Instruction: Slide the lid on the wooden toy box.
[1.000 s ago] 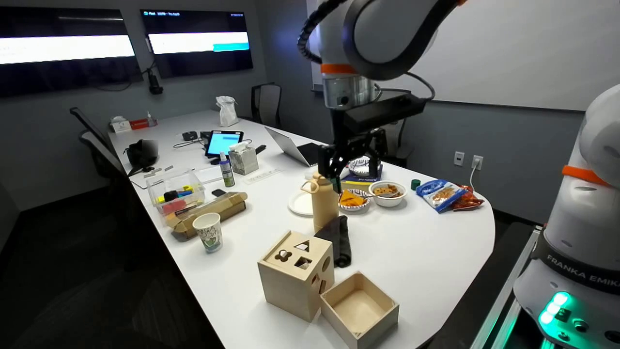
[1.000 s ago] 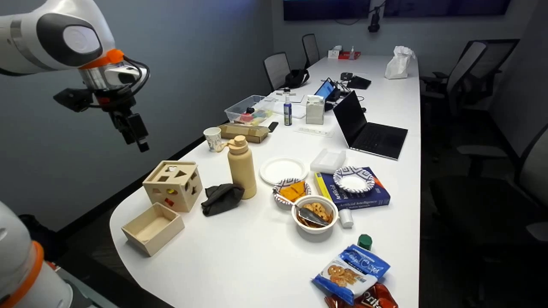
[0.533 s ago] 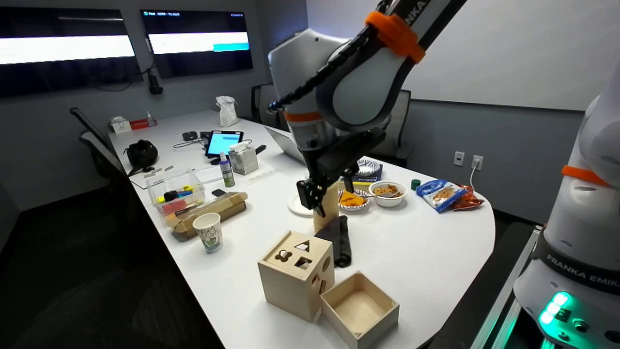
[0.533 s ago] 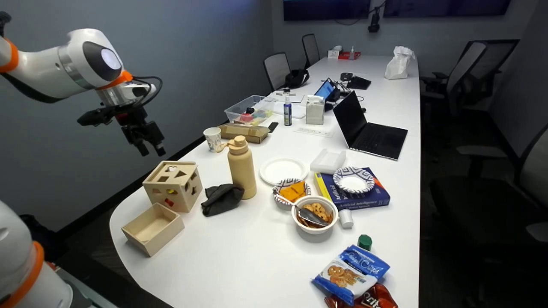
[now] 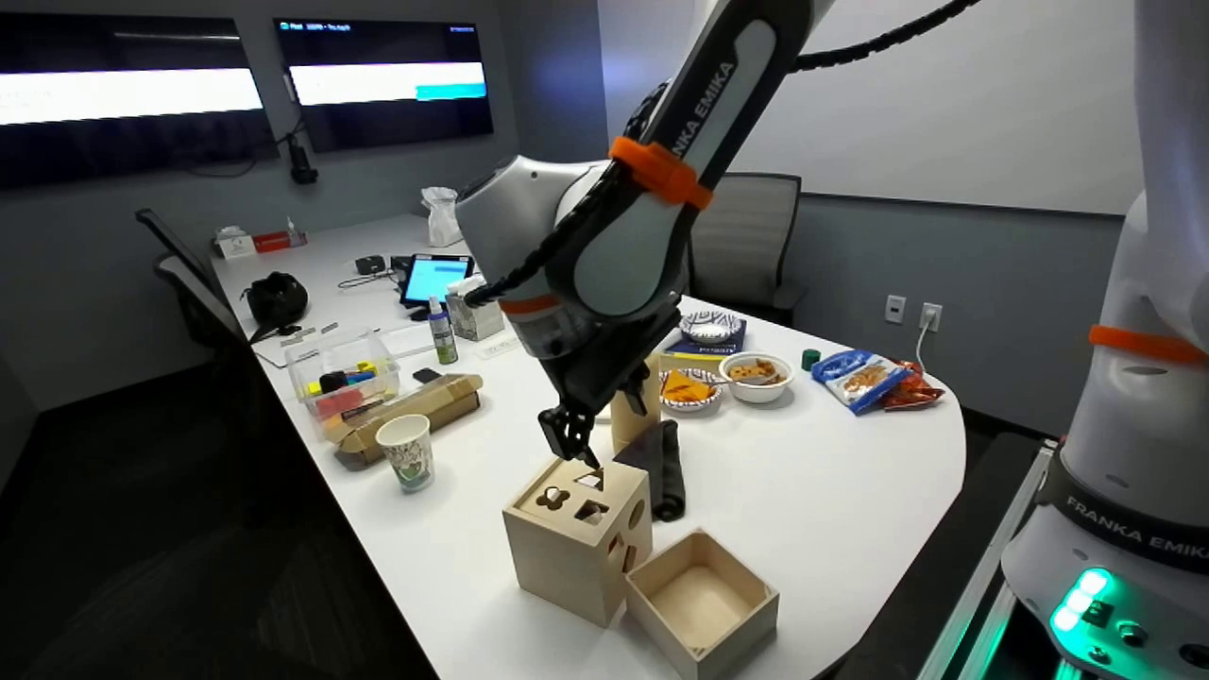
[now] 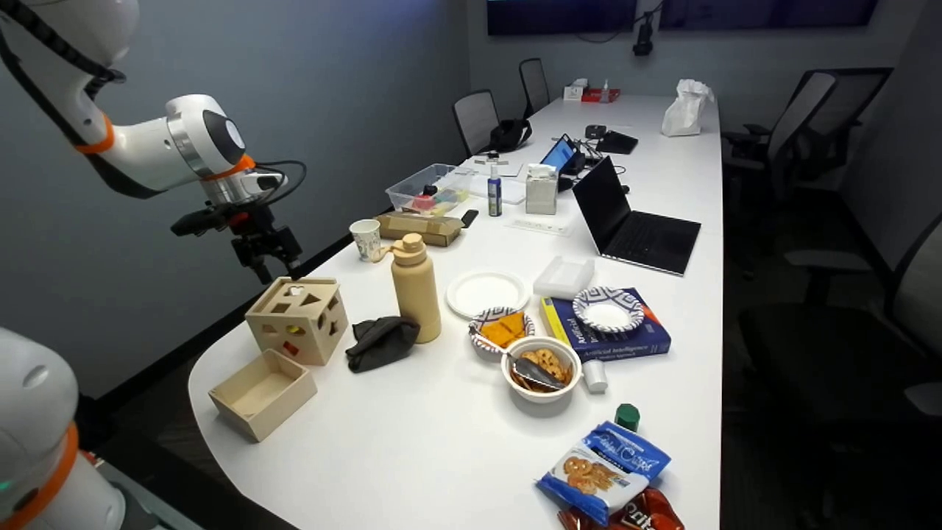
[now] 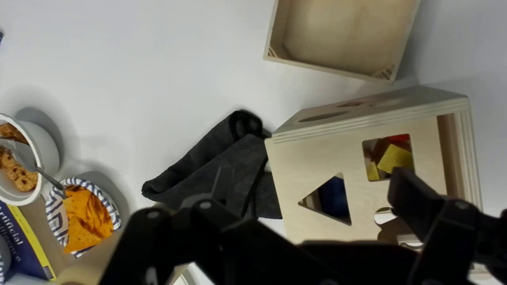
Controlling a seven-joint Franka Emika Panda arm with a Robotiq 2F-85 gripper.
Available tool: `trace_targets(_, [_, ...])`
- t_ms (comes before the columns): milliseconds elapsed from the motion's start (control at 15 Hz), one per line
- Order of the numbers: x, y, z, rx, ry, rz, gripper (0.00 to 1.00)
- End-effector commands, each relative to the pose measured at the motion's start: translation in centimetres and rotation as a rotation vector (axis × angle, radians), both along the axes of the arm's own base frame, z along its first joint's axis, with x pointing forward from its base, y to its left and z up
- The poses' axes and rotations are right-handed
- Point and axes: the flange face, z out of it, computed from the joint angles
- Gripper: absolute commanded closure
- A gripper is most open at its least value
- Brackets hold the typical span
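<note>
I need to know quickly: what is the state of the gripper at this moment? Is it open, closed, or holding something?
Gripper: open, fingers wide apart, holding nothing.

Gripper (image 6: 279,269) come down: a second ago well above the toy box (image 5: 570,548), now just over its top, near the rounded edge of the table (image 6: 397,442); contact unclear. Robot arm (image 5: 619,269) lower, more of it showing in both exterior views.
</note>
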Motion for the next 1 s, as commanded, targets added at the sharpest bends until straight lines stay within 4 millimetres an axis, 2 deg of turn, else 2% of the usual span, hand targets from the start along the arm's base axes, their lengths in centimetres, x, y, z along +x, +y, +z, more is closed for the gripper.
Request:
trace_targets(0, [1.6,1.6,-2.3,-0.036,0.041,0.016,0.0])
trace_targets(267, [2.1,2.1,-4.4,-0.057,0.078,0.01,0.0])
trace_targets(933, [2.9,1.5,-7.3,-0.078,0.122,-0.016,0.0])
